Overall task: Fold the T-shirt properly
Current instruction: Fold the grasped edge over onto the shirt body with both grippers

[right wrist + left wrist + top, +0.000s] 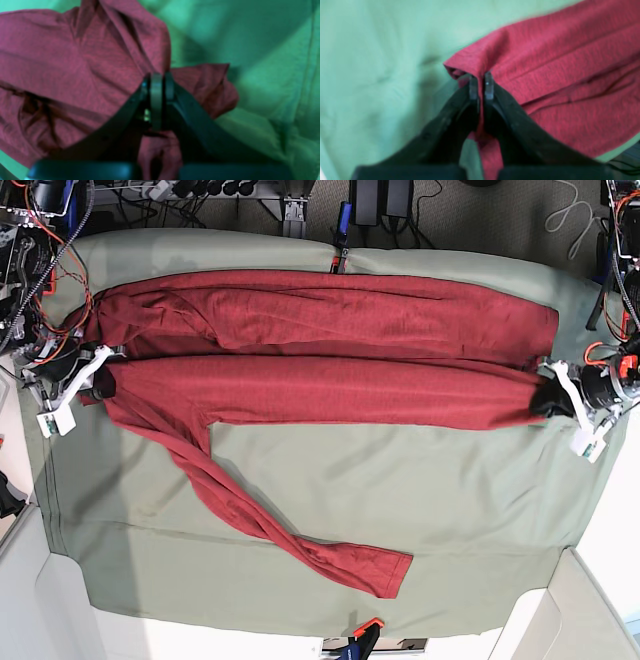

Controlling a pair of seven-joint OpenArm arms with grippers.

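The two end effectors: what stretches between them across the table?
The T-shirt, pulled lengthwise from the right end effector to the left end effector, in the base view.

Bare sage-green cloth [420, 480] lies open; trailing T-shirt [330, 380] sleeve crosses it.

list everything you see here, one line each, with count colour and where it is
T-shirt: one, dark red, stretched across the far half of the cloth between the two tools, one strip trailing toward the near edge
cloth: one, sage green, covering the table under the T-shirt
cables: several, mixed colours, along the far edge and corners beyond the cloth
left tool: one, black, shut on a T-shirt edge, at the base view's right
right tool: one, black, shut on bunched T-shirt fabric, at the base view's left
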